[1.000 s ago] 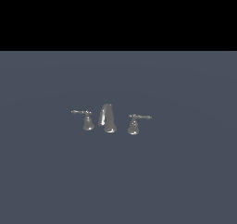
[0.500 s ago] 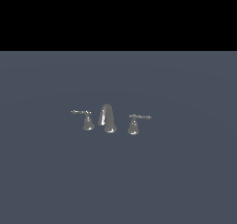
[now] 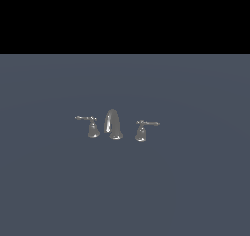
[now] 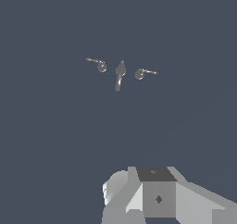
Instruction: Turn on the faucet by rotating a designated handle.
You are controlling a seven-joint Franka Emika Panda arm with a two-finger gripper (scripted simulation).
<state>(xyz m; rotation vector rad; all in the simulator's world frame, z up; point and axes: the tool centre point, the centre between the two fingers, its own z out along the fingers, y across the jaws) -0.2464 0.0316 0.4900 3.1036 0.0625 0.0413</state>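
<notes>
Mid-frame in the exterior view we see the faucet point(image 3: 113, 125); a handle point(image 3: 91, 126) stands on each side of the spout point(image 3: 114, 123), levers lying level, the left one pointing frame-left, the right one frame-right. Our gripper point(image 4: 139, 197) shows no fingers, so we cannot tell its opening.

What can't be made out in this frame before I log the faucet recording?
- Gripper: the exterior view shows no arm at all; the wrist view shows only grey and white robot parts cut by the picture's edge, so open or shut cannot be told.
- Faucet: tiny in both views; fine detail of the handles is unreadable.
- Water flow: none can be made out at this size.
</notes>
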